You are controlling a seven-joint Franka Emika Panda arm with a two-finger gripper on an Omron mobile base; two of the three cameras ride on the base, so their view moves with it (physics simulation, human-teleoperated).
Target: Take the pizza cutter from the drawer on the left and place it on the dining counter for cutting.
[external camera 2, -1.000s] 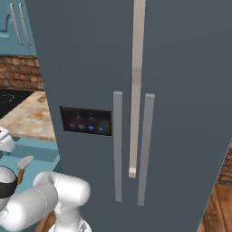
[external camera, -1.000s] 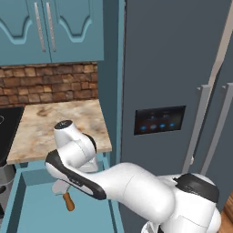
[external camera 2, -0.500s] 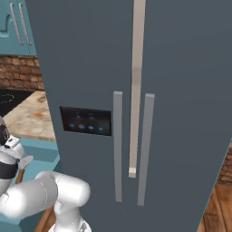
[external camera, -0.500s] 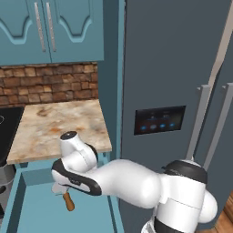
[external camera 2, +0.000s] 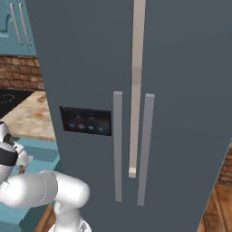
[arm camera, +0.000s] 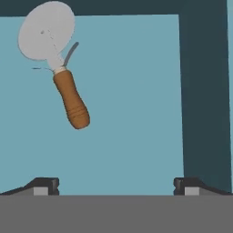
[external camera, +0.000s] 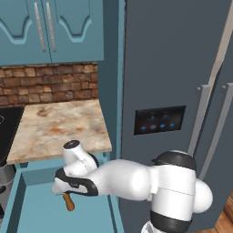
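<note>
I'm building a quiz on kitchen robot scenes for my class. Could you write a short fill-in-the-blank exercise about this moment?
1. The pizza cutter lies flat on the floor of the open ____.
2. Its handle is made of brown ____.
3. The gripper hangs over the cutter with its jaws ____.
4. Beside the marbled stone slab stands a tall grey ____.

Missing words: drawer; wood; open; fridge

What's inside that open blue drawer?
The drawer holds a pizza cutter lying flat on its plain floor. The open hand hangs above, empty. The robot's arm covers part of the drawer.
</note>
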